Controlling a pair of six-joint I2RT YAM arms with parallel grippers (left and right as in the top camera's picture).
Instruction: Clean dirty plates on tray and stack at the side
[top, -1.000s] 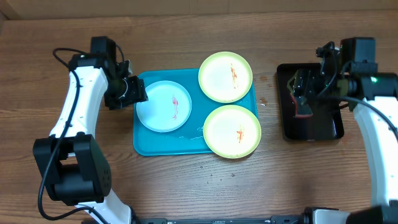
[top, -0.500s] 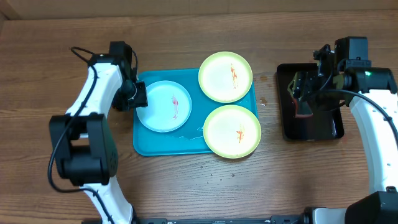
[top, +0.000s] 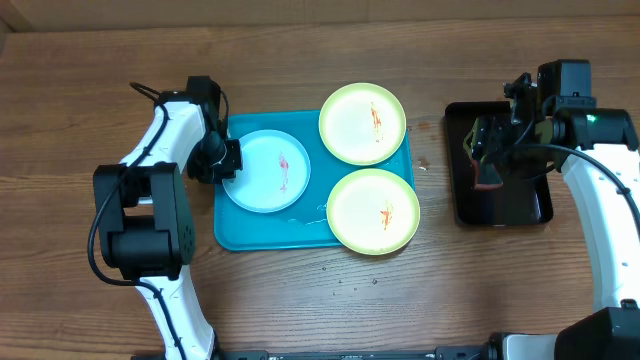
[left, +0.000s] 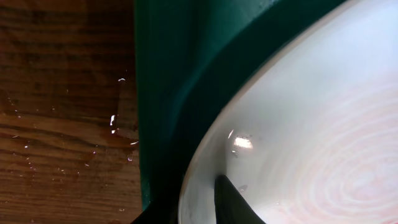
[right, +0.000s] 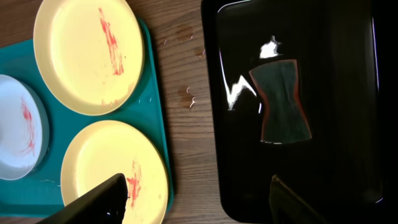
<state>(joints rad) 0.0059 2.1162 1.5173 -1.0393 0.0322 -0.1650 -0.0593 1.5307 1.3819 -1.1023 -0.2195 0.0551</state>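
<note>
Barely in view — left fingers (left: 230, 206) pinch pale plate (left: 311, 124) rim.

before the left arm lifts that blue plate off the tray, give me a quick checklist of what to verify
1. left gripper at the left rim of the pale blue plate: ok, a finger lies on the rim.
2. left gripper shut on that rim: cannot tell, the second finger is barely in view.
3. that plate apart from both green plates: ok, the tray shows between them.
4. right gripper open: ok, fingers wide apart.
5. sponge ready in the black tray: ok, lying flat, not held.
6. plates clean: not ok, all three show red smears.
</note>
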